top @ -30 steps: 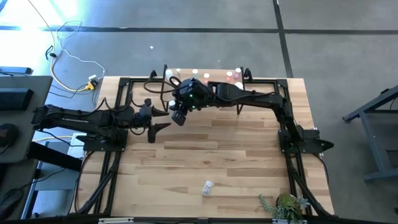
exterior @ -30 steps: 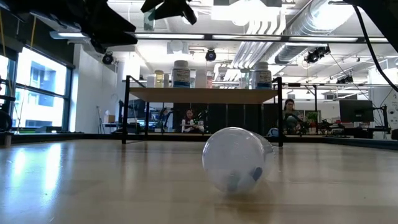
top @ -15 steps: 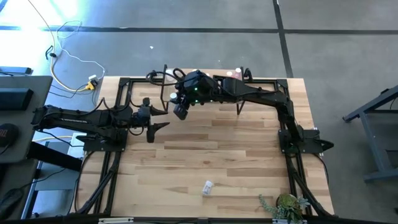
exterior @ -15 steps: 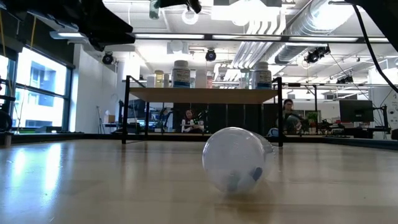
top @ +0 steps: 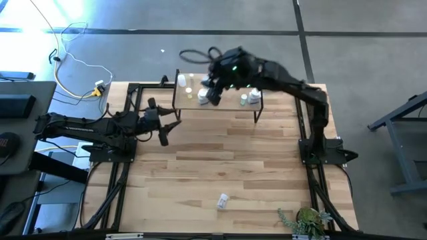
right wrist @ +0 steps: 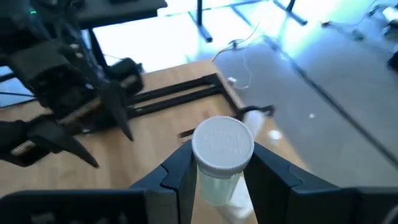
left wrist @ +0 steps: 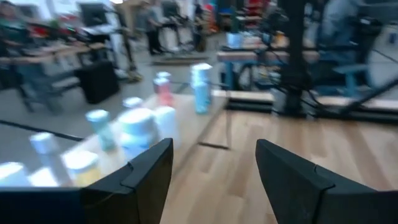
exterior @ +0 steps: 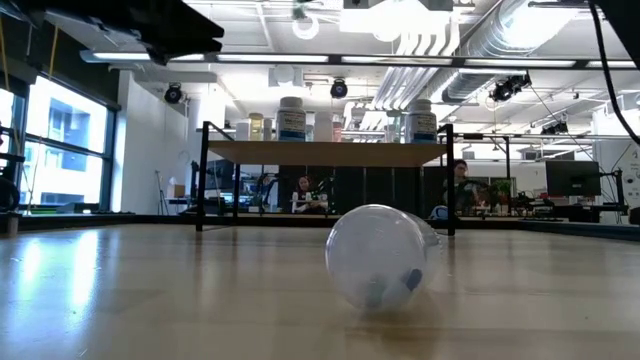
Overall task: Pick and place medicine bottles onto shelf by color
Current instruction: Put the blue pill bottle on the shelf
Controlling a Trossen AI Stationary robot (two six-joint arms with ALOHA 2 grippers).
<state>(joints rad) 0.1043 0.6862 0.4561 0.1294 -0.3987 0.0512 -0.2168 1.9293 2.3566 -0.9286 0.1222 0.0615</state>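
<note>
A small cylindrical bottle point(right wrist: 221, 163) with a ribbed white screw cap and a pale translucent body sits clamped between the two dark fingers of the right gripper point(right wrist: 217, 180). In the high view that gripper point(top: 215, 95) hangs over the middle of the shelf point(top: 230, 103), a narrow light-wood board on thin black metal legs at the far edge of the table point(top: 253, 167).

On the shelf, several small bottles stand upright: a white one point(top: 181, 80) and a yellowish one point(top: 189, 91) toward the left end, and a white-capped pair point(top: 249, 99) toward the right end. From table height, the shelf point(exterior: 325, 152) shows as a thin wooden slab carrying white-capped jars with blue labels point(exterior: 291, 118), one left and another point(exterior: 421, 120) right.

Near the front edge of the table a clear, rounded plastic bottle point(exterior: 378, 256) lies on its side, smooth and see-through, with something blue inside. In the high view it point(top: 223, 199) is a small pale shape well apart from the shelf.

The left gripper point(top: 165, 129) hovers over the table just left of the shelf, its angular matte-black fingers point(left wrist: 146, 174) spread apart with nothing between them. Its wrist view looks along the shelf's row of blurred bottles point(left wrist: 140, 124).

The tabletop is pale planked wood with a light sheen.
</note>
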